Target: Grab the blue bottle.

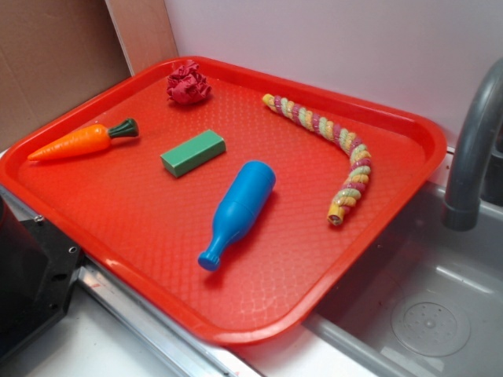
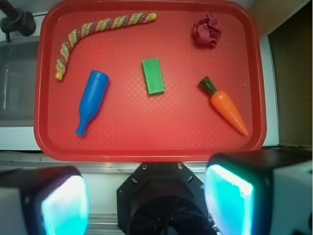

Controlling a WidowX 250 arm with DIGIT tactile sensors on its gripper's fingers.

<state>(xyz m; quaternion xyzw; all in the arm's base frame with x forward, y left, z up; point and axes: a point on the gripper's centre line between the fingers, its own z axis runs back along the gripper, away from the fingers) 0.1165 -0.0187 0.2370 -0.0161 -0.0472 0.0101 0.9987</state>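
Wrist view, from left to right: twisted multicolour rope, smooth bright-blue plastic bottle lying on the red plastic tray with cap nearest the camera, green rectangular block, orange toy carrot. Gripper is wide open, holding nothing.

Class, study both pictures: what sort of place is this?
Probably a toy kitchen set: a red tray rests over a grey sink with a faucet, holding a plastic carrot and blue bottle.
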